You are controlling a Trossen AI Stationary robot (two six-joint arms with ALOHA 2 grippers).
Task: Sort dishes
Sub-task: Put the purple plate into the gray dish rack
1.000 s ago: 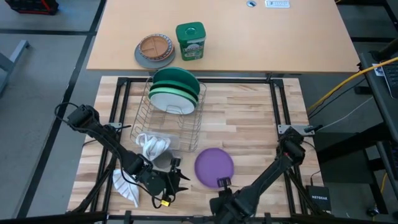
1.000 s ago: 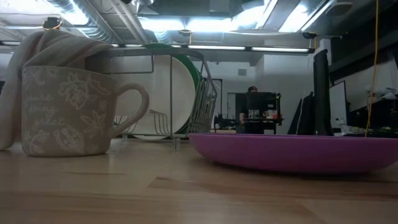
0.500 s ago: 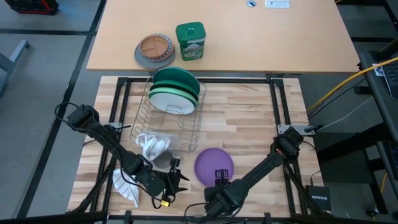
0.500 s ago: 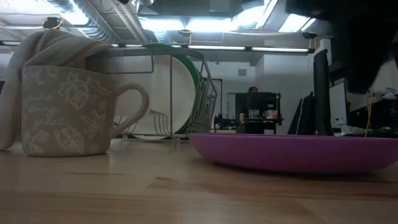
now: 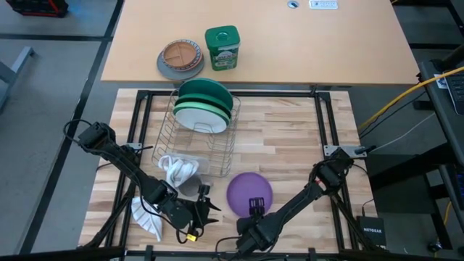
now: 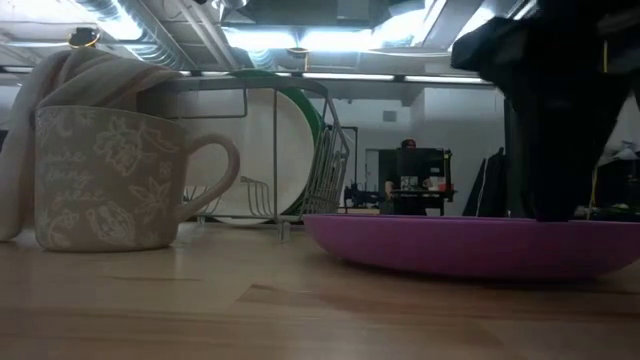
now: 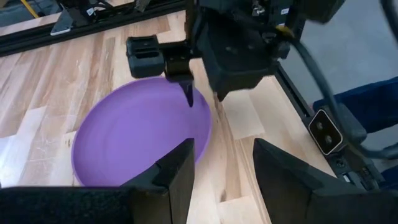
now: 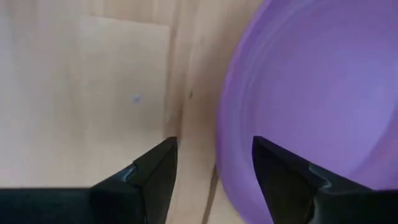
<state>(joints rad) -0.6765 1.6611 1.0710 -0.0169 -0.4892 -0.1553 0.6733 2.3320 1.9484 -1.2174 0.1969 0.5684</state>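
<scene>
The purple plate (image 5: 249, 190) lies flat on the wooden table, near its front edge. My right gripper (image 5: 255, 206) points down over the plate's near rim, open: in the right wrist view one finger (image 8: 149, 177) stands outside the rim and the other (image 8: 289, 177) over the plate's inside. The green (image 5: 205, 90), teal (image 5: 204, 106) and white (image 5: 200, 119) plates stand on edge in the wire rack (image 5: 190, 148). My left gripper (image 5: 208, 206) waits open to the left of the purple plate (image 7: 140, 134). My right gripper comes at the purple plate's near rim (image 8: 222, 134) from above, open, with one finger on each side of it. In the low view its dark fingers (image 6: 555, 195) reach down to the rim line. Whether they touch the plate I cannot tell.
A patterned cup (image 6: 115, 180) with a cloth in it stands between the rack and my left arm. A white cloth (image 5: 147, 216) lies at the near left. On the far tan table are a divided plate (image 5: 180, 58) and a green canister (image 5: 222, 48).
My right gripper has come down and moved from the table's near edge toward the purple plate, so that it now stands over the plate's near rim. In the low view it has dropped into the picture from above. The plate has not moved.
</scene>
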